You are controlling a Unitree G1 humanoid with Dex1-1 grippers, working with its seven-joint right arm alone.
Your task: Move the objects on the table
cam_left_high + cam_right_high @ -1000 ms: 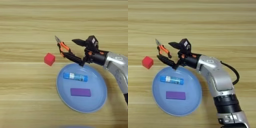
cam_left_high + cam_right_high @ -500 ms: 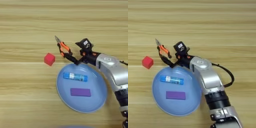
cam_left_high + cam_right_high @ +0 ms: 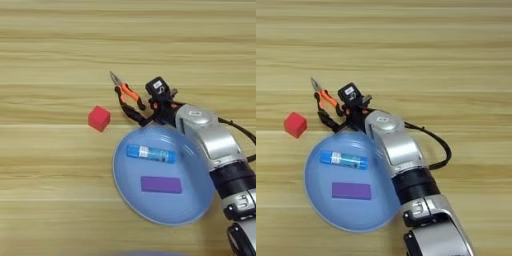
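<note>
The fingers [image 3: 145, 107] are reaching out to the pliers [image 3: 127, 97], which are lying on the table [image 3: 50, 50] just past the plate's [image 3: 125, 195] far rim. The pliers are pointing slantwise, nose toward the far left. The fingers are still open at the handles. Bare wood is lying all around.

your right arm [image 3: 398, 155] has a rounded silver shell on the forearm, with a black band below it and a second silver segment nearer the body. a thin black cable [image 3: 431, 145] loops along its outer side. the gripper [image 3: 150, 107] at its tip is black, topped by a small black block with a white mark.
</note>
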